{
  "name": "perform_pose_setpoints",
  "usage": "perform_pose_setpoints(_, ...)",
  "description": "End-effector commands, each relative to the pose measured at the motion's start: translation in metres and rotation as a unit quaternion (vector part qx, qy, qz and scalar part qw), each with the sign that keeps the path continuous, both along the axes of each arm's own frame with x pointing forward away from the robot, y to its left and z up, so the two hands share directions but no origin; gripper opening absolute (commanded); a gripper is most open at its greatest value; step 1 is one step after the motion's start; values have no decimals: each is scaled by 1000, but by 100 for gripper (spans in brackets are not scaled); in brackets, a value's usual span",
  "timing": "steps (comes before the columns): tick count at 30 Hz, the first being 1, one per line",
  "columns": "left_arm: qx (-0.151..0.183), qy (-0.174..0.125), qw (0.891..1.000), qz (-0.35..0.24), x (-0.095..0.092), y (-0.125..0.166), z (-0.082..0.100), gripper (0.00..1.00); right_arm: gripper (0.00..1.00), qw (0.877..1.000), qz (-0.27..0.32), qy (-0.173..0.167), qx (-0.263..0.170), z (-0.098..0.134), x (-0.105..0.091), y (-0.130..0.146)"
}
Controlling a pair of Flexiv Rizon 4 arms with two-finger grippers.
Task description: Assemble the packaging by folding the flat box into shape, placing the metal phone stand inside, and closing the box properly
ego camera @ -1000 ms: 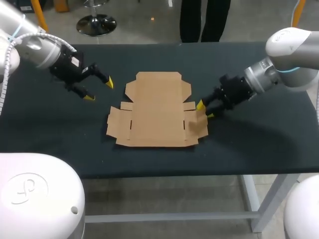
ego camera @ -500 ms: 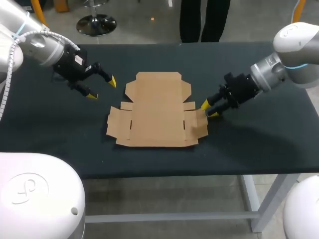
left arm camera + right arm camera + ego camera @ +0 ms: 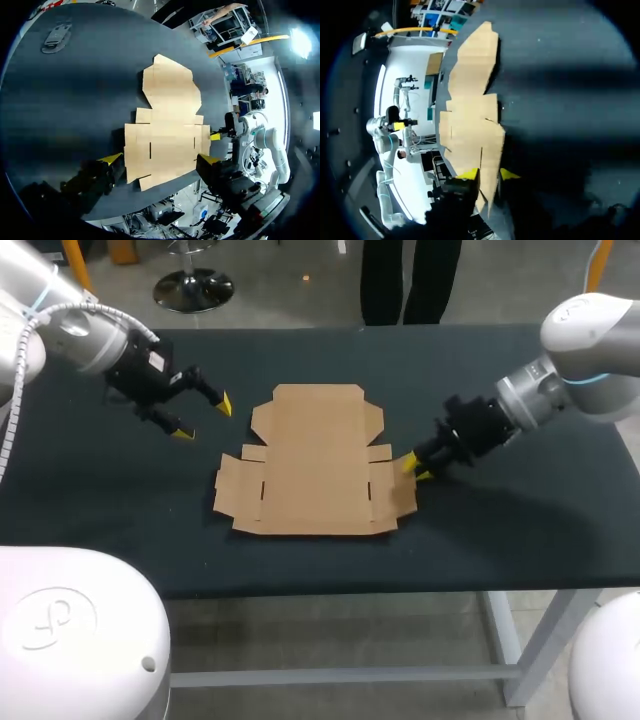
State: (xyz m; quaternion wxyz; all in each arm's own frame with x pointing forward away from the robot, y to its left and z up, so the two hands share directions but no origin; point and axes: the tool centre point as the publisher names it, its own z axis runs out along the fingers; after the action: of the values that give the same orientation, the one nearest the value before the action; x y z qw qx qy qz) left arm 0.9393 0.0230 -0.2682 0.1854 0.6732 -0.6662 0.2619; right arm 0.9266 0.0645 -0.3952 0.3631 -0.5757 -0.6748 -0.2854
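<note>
The flat brown cardboard box point(image 3: 315, 465) lies unfolded in the middle of the black table point(image 3: 520, 530). My right gripper point(image 3: 415, 468) is at the box's right side flap point(image 3: 398, 490). In the right wrist view that flap point(image 3: 490, 165) stands between the yellow fingertips point(image 3: 469, 173), and both tips are closing on it. My left gripper point(image 3: 200, 417) hangs open above the table, left of the box and apart from it; the left wrist view looks at the box point(image 3: 165, 130) through the wide tips of this gripper point(image 3: 160, 159). A grey metal phone stand point(image 3: 56, 36) lies far off on the table.
Bare black table surrounds the box on all sides. The table's front edge point(image 3: 330, 590) runs close below the box. My right gripper's tip point(image 3: 216, 136) shows beyond the box in the left wrist view.
My right gripper's fingers have drawn closer together around the box's right flap. My left arm has kept nearly still.
</note>
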Motion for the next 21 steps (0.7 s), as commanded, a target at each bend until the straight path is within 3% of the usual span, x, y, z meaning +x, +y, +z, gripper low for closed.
perform_pose_setpoints(1,2,0,1000,6,-4,4,1,100,0,1000,9,6,3,-5,7,6)
perform_pose_setpoints(21,-2,0,1000,14,-4,5,1,100,0,1000,23,7,-3,-4,18,6)
